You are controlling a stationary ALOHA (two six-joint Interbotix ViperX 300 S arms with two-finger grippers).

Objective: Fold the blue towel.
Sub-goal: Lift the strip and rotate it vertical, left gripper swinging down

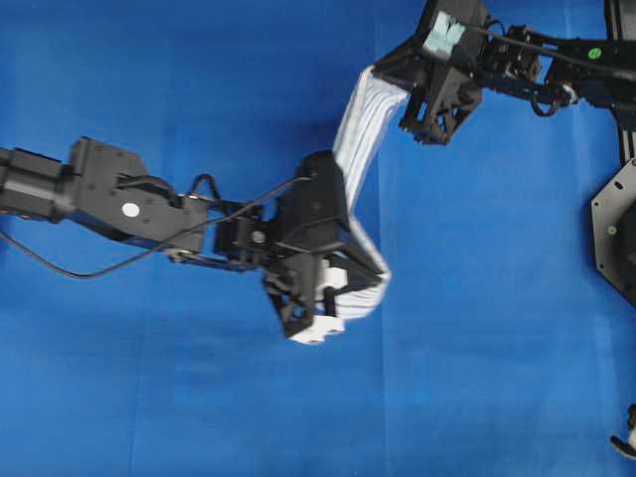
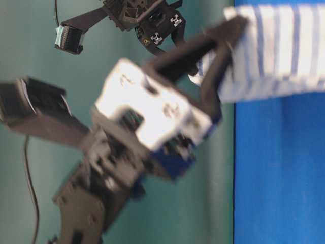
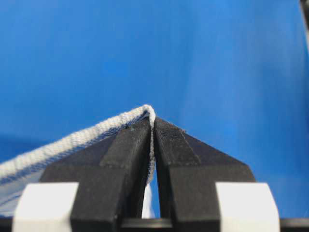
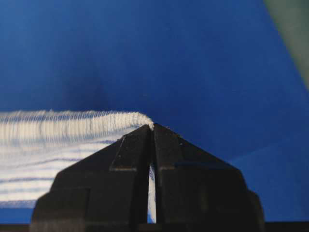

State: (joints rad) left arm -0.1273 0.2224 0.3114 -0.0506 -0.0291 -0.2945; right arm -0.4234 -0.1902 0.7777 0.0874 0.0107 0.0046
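Observation:
The blue towel (image 1: pixel 364 127), white with thin blue stripes, hangs off the table as a narrow sagging band stretched between both grippers. My right gripper (image 1: pixel 386 78) is shut on its far end near the top middle. The left gripper (image 1: pixel 333 298) is shut on the near end at the centre. In the left wrist view the jaws (image 3: pixel 152 121) pinch a white hem, and the towel (image 3: pixel 72 142) trails off to the left. The right wrist view shows the same: shut jaws (image 4: pixel 152 126) on a corner of the towel (image 4: pixel 58 145). From table level the towel (image 2: pixel 284 51) is seen raised at upper right.
A plain solid-blue covering (image 1: pixel 149 397) lies over the whole table. A black arm mount (image 1: pixel 616 229) stands at the right edge. Cables (image 1: pixel 119 263) trail along the left arm. A teal wall (image 2: pixel 40 168) backs the table-level view.

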